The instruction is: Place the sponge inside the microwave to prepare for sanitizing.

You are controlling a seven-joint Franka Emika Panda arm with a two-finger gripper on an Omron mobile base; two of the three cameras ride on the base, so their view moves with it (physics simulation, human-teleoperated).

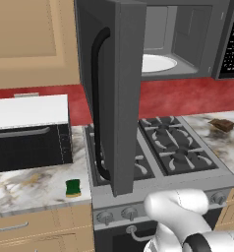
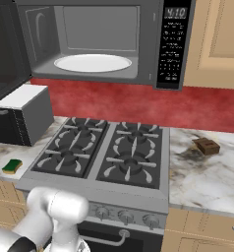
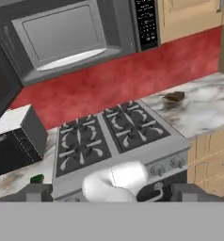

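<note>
Poised well back from the stove (image 2: pixel 106 152), gripper (image 3: pixel 112 190) spread wide and empty, fingertips (image 3: pixel 37 192) just rising at the bottom of the hand view. Sponge (image 1: pixel 73 188) lying flat, green side up, on the marble counter (image 1: pixel 25 184), off to the gripper's left and below it, just beside the stove's left edge and in front of the white-topped oven box (image 1: pixel 29 133). Microwave (image 2: pixel 99 42) hanging above and ahead, door (image 1: pixel 114 93) swung fully open, its edge standing between the sponge's side of the counter and the cavity.

Step in hand, as judged: reaching for the sponge. Best done by dropping leftward and down, squaring the open jaws across the sponge's short sides and closing only once low around it; then lifting high enough to round the door's free edge before heading in.

Inside the microwave: white round plate (image 2: pixel 93 63), bare, nothing resting on it. Oven box closed, contents unseen. Small brown object (image 2: pixel 206 146) far off to the gripper's right on the counter, best left alone.
</note>
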